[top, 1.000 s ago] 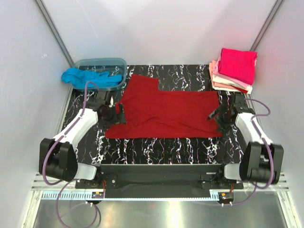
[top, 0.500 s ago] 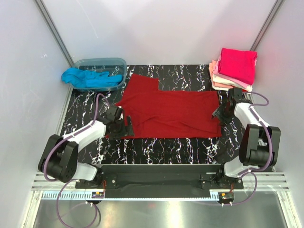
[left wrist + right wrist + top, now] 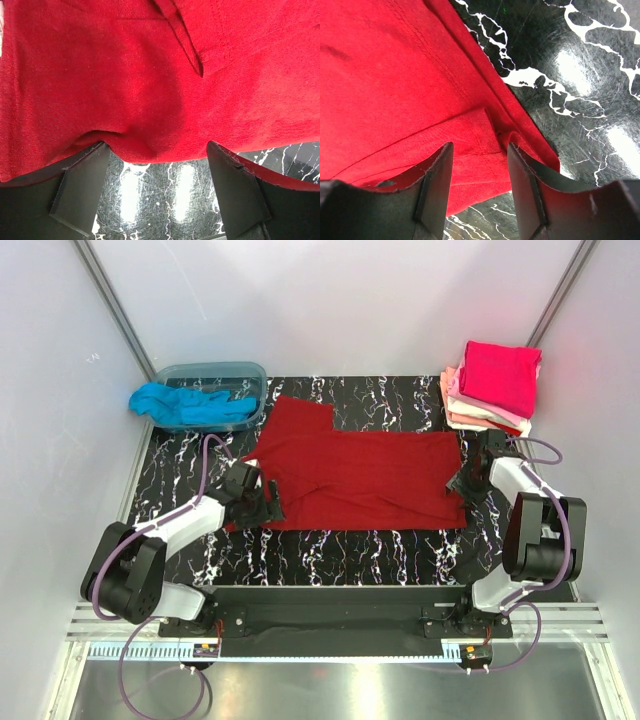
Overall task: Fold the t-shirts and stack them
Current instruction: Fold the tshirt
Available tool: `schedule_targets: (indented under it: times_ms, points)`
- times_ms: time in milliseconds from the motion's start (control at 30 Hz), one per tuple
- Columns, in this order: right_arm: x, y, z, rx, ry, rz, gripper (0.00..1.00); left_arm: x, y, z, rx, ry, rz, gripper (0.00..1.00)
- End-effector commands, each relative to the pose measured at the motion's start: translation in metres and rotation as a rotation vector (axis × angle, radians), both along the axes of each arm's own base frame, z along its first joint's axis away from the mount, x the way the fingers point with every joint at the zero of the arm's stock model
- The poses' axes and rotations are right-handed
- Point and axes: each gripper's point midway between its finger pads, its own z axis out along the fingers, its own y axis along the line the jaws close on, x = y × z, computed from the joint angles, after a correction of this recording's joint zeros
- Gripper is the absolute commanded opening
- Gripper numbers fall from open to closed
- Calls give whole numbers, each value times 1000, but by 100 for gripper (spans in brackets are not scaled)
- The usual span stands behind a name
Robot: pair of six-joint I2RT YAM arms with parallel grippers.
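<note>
Nothing legible shows in any view — no text, label, brand or number. The shirt [image 3: 360, 480], the stack [image 3: 497, 375], the tub [image 3: 210, 367] and the table [image 3: 400, 390] carry no readable marking — only plain cloth, plastic and white veining.

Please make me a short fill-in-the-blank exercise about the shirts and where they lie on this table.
The shirt spread on the table is dark ___.
The turquoise shirt lies partly in the ___.
The stack of folded shirts lies at the table's far ___ corner.
Missing words: red; tub; right.
</note>
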Motion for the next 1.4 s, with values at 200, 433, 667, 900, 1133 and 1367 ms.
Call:
schedule_targets:
  times_ms: [200, 433, 667, 900, 1133, 1367]
  points:
    - [2, -2, -5, -12, -20, 10, 54, 12, -3, 4, -11, -58, 14, 82]
    - [4, 6, -3, 27, -39, 23, 38, 12, -3, 3, -12, -58, 12, 81]
    - [4, 10, -5, 47, -44, 43, 9, 12, -4, 3, -12, -58, 10, 80]
    - [15, -4, 6, -6, -47, 26, 0, 12, -4, 3, -12, -56, 10, 80]
    - [54, -15, 26, 11, -93, 40, 0, 13, -4, 3, -12, -56, 8, 80]
    - [62, -17, -2, 34, -26, 33, 30, 13, -4, 2, -12, -55, 8, 79]
